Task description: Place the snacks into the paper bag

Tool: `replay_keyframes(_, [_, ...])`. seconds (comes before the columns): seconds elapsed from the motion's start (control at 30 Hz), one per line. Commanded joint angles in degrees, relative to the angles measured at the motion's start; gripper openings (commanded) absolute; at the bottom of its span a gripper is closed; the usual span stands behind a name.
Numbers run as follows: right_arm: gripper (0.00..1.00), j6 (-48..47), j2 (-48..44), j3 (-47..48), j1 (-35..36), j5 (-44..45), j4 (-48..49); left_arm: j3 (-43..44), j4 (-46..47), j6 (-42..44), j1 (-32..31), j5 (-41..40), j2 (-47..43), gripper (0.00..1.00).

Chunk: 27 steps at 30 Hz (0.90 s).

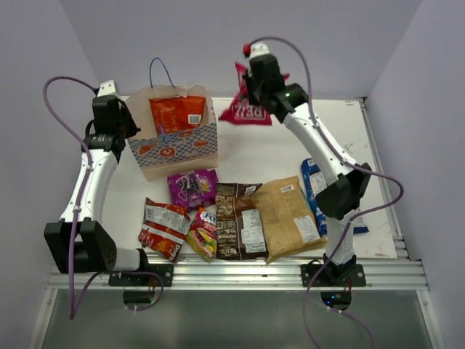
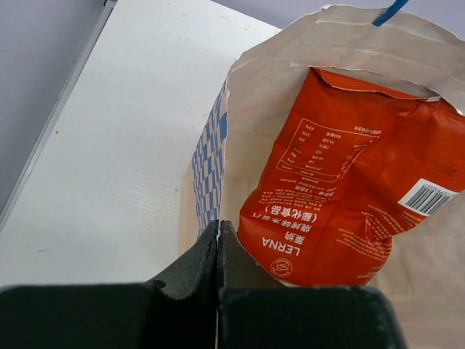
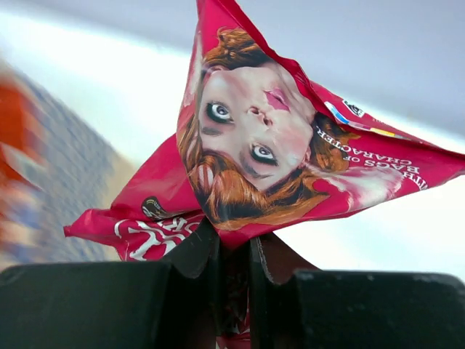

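Far left: left gripper [image 1: 122,122] [image 2: 218,231] clenched, jaws pressed together on the left rim of the paper bag [image 1: 174,151] [image 2: 254,94]; it looks to be pinching the wall to keep the mouth open. The bag stands upright at the back left of the counter [image 1: 265,156], its opening facing up.

In the bag: one orange packet [image 1: 176,113] [image 2: 341,189], upright, its top showing above the rim. This is the only snack seen delivered; anything beneath it is hidden.

Right of the bag, in the air: right gripper [image 1: 247,93] [image 3: 232,254] grasping a red packet [image 1: 252,113] [image 3: 254,145] by a pinched fold. The packet hangs clear of the counter, beside the bag's right edge, not yet over the mouth.

Front row on the counter, left to right:
- silver-red chips packet [image 1: 165,227]
- yellow-red candy packet [image 1: 203,234], touching the chips
- purple packet [image 1: 192,187], just behind them, near the bag's foot
- brown packet [image 1: 236,218]
- tan packet [image 1: 287,217], overlapping the brown one
- blue-white packet [image 1: 312,182], partly under the right arm

Judgement: early in the task. One packet is in, one is in transit and six wait. The held packet needs carrying left over the opening before release.
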Motion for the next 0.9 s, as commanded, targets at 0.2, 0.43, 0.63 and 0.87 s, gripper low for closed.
replay_keyframes(0.2, [0.0, 3.19, 7.95, 23.82, 2.99, -14.31, 12.85, 1.69, 0.31, 0.35, -0.36, 2.37, -1.73, 0.0])
replay_keyframes(0.43, [0.0, 7.68, 14.72, 25.4, 9.14, -19.86, 21.75, 1.51, 0.57, 0.09, -0.36, 2.81, -1.46, 0.0])
replay_keyframes(0.63, [0.0, 9.0, 14.82, 22.59, 11.26, -23.37, 22.28, 1.43, 0.66, 0.09, -0.37, 2.99, -1.55, 0.0])
replay_keyframes(0.87, [0.99, 2.95, 7.27, 22.6, 11.35, -20.57, 16.06, 1.6, 0.84, 0.0, -0.45, 3.43, -1.38, 0.0])
